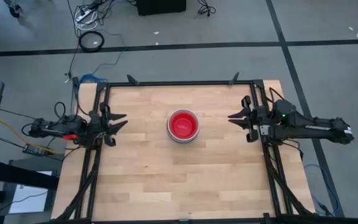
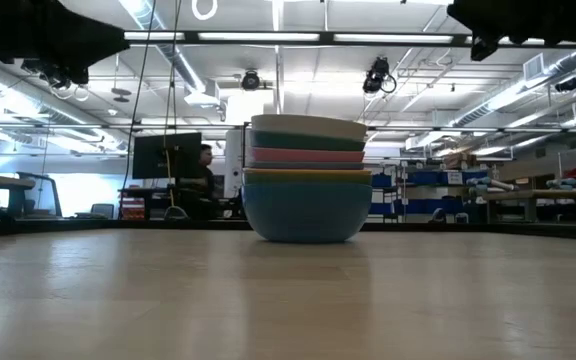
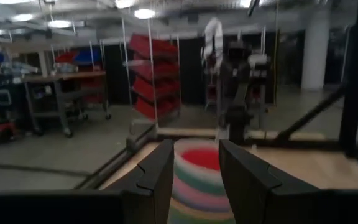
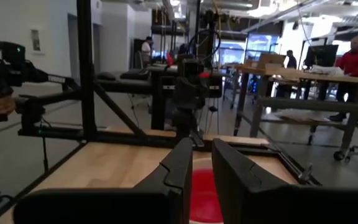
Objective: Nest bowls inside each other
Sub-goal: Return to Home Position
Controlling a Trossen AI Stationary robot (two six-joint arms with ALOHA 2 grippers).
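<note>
Left tool hangs at the counter's left edge with its fingers partly open, gripping nothing. The right tool hangs at the right edge, also parted and empty. Both point inward toward the middle, well apart from the bowls.

A grey floor crossed by dark seams surrounds the rig, with cables lying beyond the far edge. The counter is pale wood planking inside a dark frame.

The stack of bowls stands upright near the counter's centre, somewhat toward the far edge, between the 2 tools.

From above, only the red bowl and a pale rim around it can be made out. The low view hides the red one but shows the stack's side: a light blue bowl at the bottom resting on the wood, then narrow bands of rims, among them pink, teal and white at the top.

That level view also takes in ceiling lights, a monitor and a seated person behind the counter. The left wrist view adds a rack of red bins, and the right wrist view a person in a red top at a workbench.
</note>
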